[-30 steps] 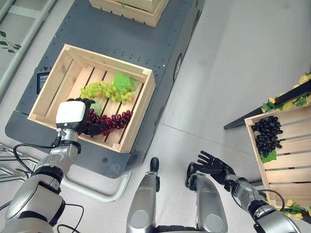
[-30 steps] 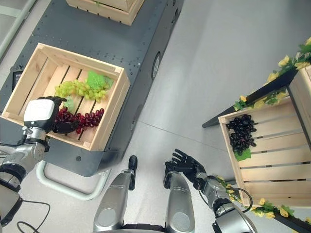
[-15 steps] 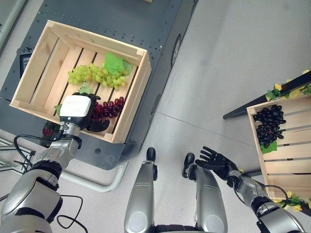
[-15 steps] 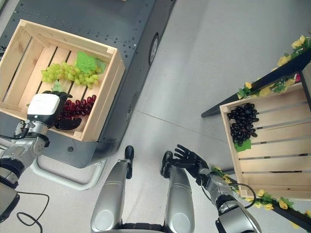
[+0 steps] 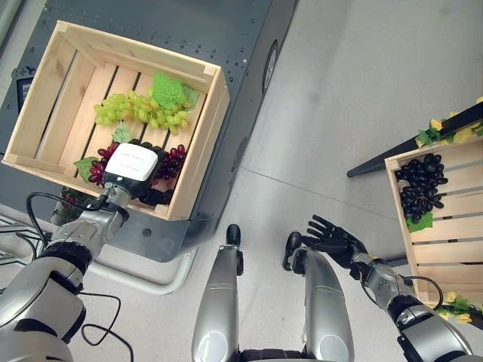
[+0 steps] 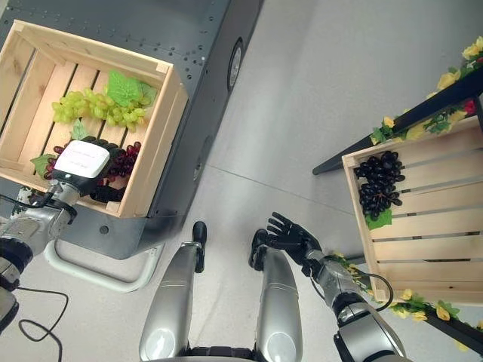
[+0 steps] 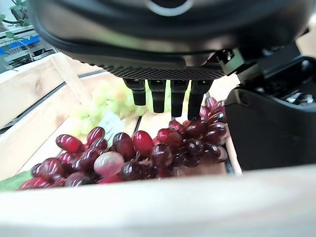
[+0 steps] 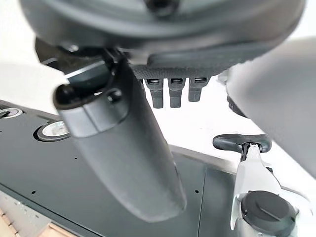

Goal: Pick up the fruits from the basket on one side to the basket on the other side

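Hanging low on the robot's right side, the right hand (image 5: pixel 330 239) was spread with its fingers straight and held nothing; it was well apart from both crates, over bare grey floor (image 5: pixel 339 105). On the robot's left, the left hand (image 5: pixel 134 167) reached over the near wall of a slatted wooden crate (image 5: pixel 202 143) and sat on top of a bunch of red grapes (image 7: pixel 143 153) lying on the crate's bottom against that near wall. In the left wrist view its fingers (image 7: pixel 159 95) pointed straight down above the bunch, with their tips just over the berries and the thumb off to one side, so the hand was open and not clamped on the fruit. A green leaf (image 5: pixel 84 164) showed beside the red bunch, toward the crate's left end. Farther in the same crate lay a bunch of green grapes (image 5: pixel 133 109) with a large green leaf (image 5: pixel 167 91) on it, apart from the red bunch. The crate stood on a dark grey platform (image 5: pixel 181 30). Across the floor on the robot's right, a second wooden crate (image 5: pixel 453 226) held a bunch of black grapes (image 5: pixel 421 185) with a small leaf at its lower end, and yellow flowers with foliage (image 5: pixel 447 128) trimmed the dark rail beside it.
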